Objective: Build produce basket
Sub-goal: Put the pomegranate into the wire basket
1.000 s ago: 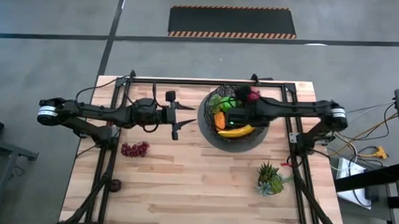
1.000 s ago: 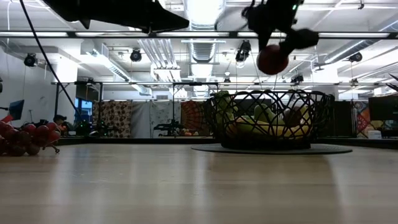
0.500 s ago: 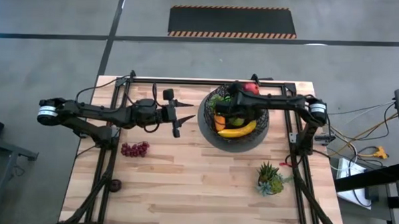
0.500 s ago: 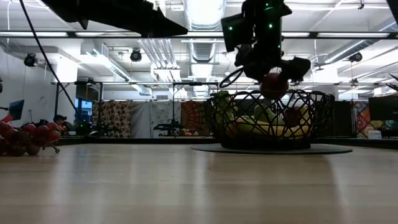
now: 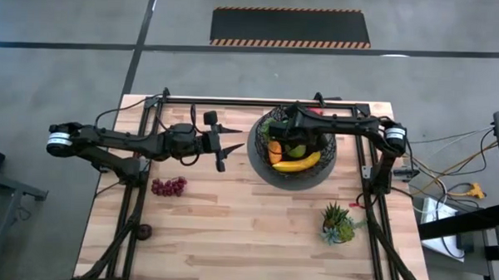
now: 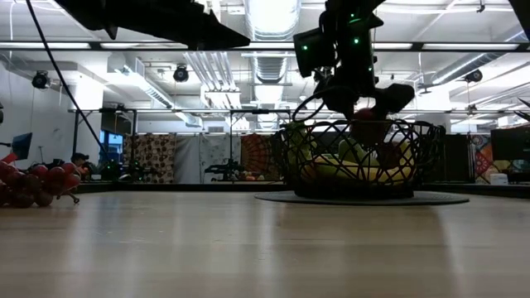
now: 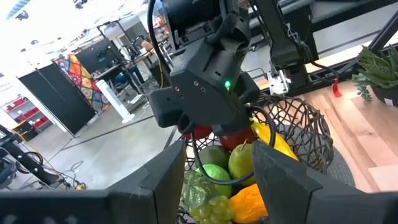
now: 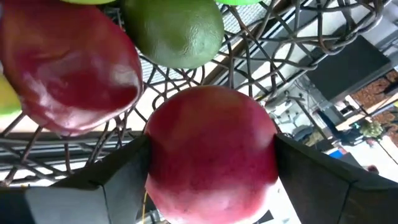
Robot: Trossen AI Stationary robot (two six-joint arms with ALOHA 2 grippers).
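The right gripper (image 5: 290,125) is lowered into the wire basket (image 5: 319,171), which stands on the far right part of the wooden table (image 5: 230,231). A red apple (image 8: 211,152) is seen between its two dark fingers (image 8: 121,180) in the right wrist view, with both fingers against its sides; the apple is at the level of the basket's rim (image 6: 360,126) in the low view. Whether the grip is firm or already loosening cannot be told.

Inside the basket a second red apple (image 8: 65,68), a lime (image 8: 174,28), a yellow banana (image 5: 294,164), an orange piece (image 5: 275,149), a green pear (image 7: 241,160), a green apple (image 7: 211,175) and green grapes (image 7: 211,205) are seen lying together.

The left gripper (image 5: 222,147) is held above the table just left of the basket, its fingers partly apart and nothing between them. Purple grapes (image 5: 169,186) are left on the table, near the left arm and well apart from the basket. A small potted plant (image 5: 338,224) is placed on the table on the near side of the basket.
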